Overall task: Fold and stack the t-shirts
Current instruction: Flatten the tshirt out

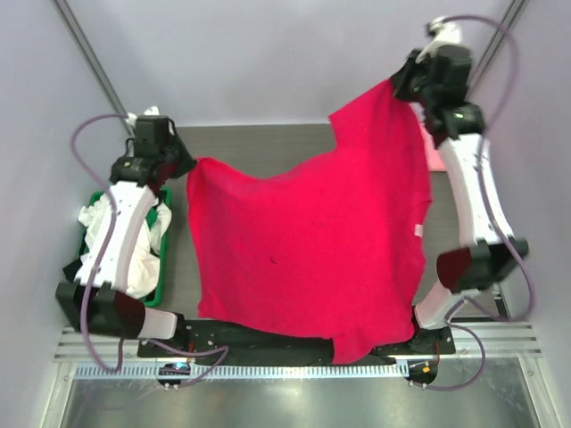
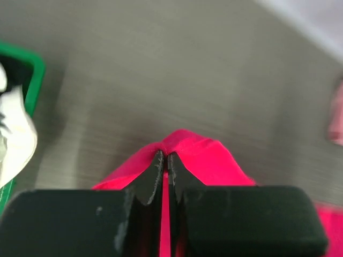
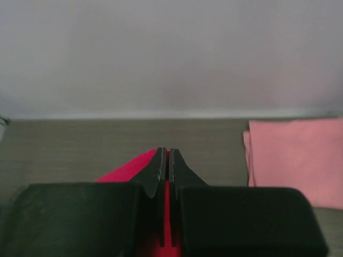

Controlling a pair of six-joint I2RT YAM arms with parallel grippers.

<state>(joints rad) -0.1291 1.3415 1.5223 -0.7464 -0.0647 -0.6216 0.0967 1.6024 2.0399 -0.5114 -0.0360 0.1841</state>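
Observation:
The large crimson-red t-shirt [image 1: 312, 241] hangs spread between both arms above the table, its lower edge draped at the near side. My left gripper [image 1: 185, 165] is shut on its left corner; the red cloth [image 2: 201, 155] shows pinched between the jaws. My right gripper [image 1: 399, 86] is shut on the higher, far right corner, with red cloth [image 3: 128, 167] between the jaws. A folded light pink t-shirt [image 3: 295, 160] lies on the table at the far right, mostly hidden in the top view [image 1: 437, 160]. A white t-shirt [image 1: 98, 223] lies bunched in the green crate [image 1: 163, 267].
The green crate stands at the table's left edge beside my left arm, and its corner shows in the left wrist view [image 2: 29, 69]. The dark grey table [image 2: 161, 80] shows under the shirt. A pale wall [image 3: 171, 53] rises behind the table.

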